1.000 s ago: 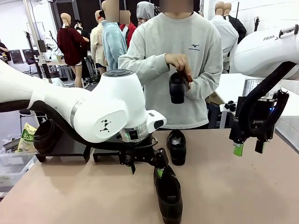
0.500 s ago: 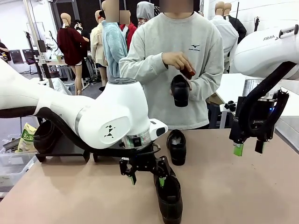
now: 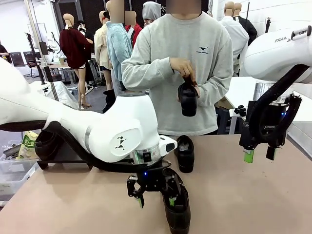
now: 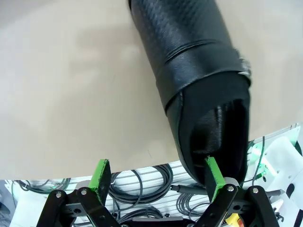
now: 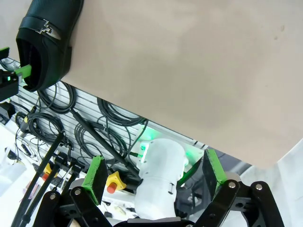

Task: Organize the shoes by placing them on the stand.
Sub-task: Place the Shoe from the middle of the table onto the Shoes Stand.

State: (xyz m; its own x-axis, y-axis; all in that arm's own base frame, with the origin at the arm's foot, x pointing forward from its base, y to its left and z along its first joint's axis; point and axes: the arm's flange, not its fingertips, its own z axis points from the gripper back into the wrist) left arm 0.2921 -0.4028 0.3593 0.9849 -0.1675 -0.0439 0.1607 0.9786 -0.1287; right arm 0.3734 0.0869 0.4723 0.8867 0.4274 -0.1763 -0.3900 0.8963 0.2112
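Left claw (image 3: 156, 199) spread wide, low over counter (image 3: 234, 204); nearest shoe (image 3: 179, 212) heel rim between the fingers, one finger in the shoe opening.

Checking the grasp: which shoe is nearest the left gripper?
The front shoe at the near edge; the back shoe and the person's raised shoe are farther.

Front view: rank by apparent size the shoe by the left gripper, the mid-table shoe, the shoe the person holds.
1. Near shoe, by the left gripper: largest, but nearest the camera.
2. Mid-table shoe and held shoe: look alike, can't rank.
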